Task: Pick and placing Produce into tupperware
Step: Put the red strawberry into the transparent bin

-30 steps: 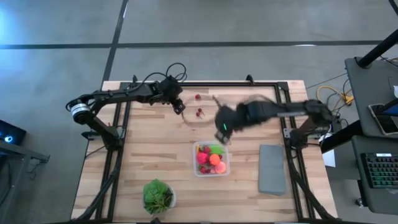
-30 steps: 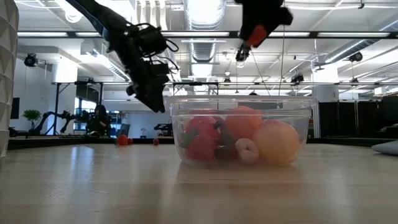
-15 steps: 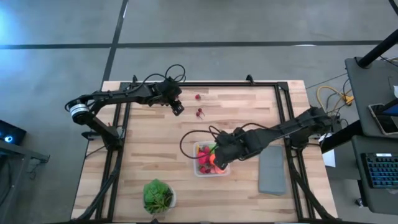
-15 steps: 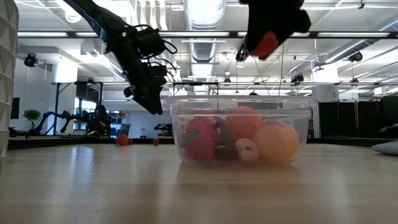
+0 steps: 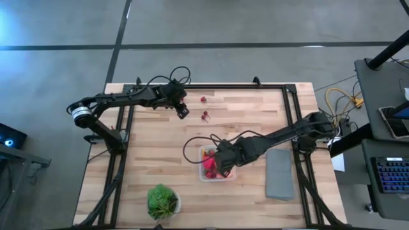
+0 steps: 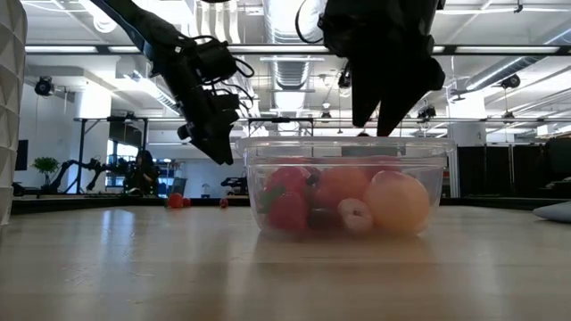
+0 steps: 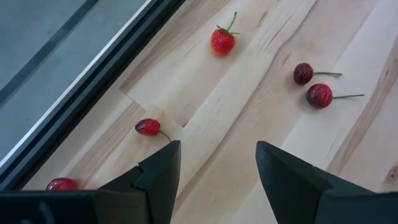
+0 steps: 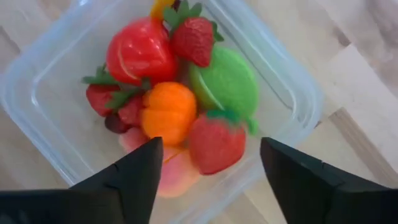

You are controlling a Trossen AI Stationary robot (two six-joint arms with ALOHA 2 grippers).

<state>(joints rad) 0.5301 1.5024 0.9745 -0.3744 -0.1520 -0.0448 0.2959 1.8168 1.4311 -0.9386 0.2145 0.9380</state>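
The clear plastic tupperware (image 8: 37, 118) below the parted, empty right gripper (image 8: 211, 180) is filled; small red berries (image 7: 318, 95) remain ahead of the parted, empty left gripper (image 7: 214, 177).

a pale wooden table top (image 5: 160, 160) with a black metal frame (image 5: 121, 153) stands on a grey concrete floor (image 5: 57, 32) crossed by dark lines. at the right edge sits a dark desk (image 5: 383, 96) with a keyboard (image 5: 391, 176) and yellow cables (image 5: 342, 97). the low view shows a large hall behind: long ceiling lights (image 6: 89, 49), white ducts (image 6: 290, 18), black stands (image 6: 85, 147).
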